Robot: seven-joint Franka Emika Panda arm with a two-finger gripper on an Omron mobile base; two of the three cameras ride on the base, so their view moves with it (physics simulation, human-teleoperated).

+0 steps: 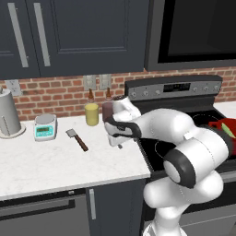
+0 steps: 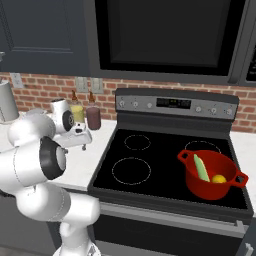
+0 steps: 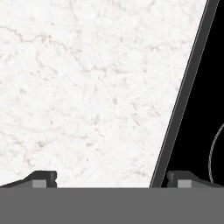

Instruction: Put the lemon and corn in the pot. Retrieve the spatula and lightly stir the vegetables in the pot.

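Observation:
The red pot (image 2: 212,181) stands on the stove's front right burner. Inside it lie the yellow lemon (image 2: 218,178) and the green-husked corn (image 2: 201,167). In the left base view the pot (image 1: 220,126) is partly hidden behind my arm. The spatula (image 1: 76,139) lies flat on the white counter, its silver head toward the wall and its brown handle toward the front. My gripper (image 1: 117,144) hangs open over the counter near the stove's left edge, to the right of the spatula. The gripper (image 3: 113,179) has only marble between its fingertips. From the right, the gripper (image 2: 82,145) points down.
A pale yellow jar (image 1: 91,114) and a dark red jar (image 1: 107,110) stand at the wall behind my hand. A small scale (image 1: 45,126) and a white cylinder (image 1: 8,113) sit further left. The black stove top (image 2: 150,165) begins just right of the gripper.

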